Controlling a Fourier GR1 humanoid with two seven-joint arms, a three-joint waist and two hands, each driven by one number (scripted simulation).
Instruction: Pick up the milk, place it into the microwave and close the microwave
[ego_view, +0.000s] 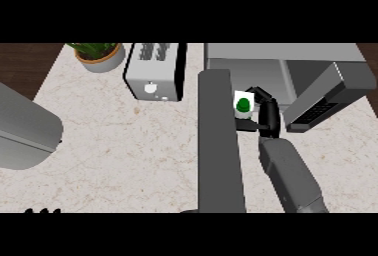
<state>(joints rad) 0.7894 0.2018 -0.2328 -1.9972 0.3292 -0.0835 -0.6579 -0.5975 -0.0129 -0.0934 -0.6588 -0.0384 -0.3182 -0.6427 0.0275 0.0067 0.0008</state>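
The milk (244, 104) is a small white carton with a green mark. My right hand (267, 118) is curled round it from the right, with the grey forearm (291, 175) coming up from the lower edge. The carton is held at the mouth of the grey microwave (280, 51), just in front of its open cavity (258, 75). The long grey door (220, 145) stands open toward me, directly left of the carton. The control panel (321, 107) with dark keys is on the right. Only the fingertips of my left hand (43, 211) show, at the lower left edge.
A silver toaster (155, 72) stands at the back, left of the microwave. A potted plant (97, 54) is at the back left. A large grey rounded object (22, 130) sits at the left edge. The pale marble counter (125, 160) spreads between them.
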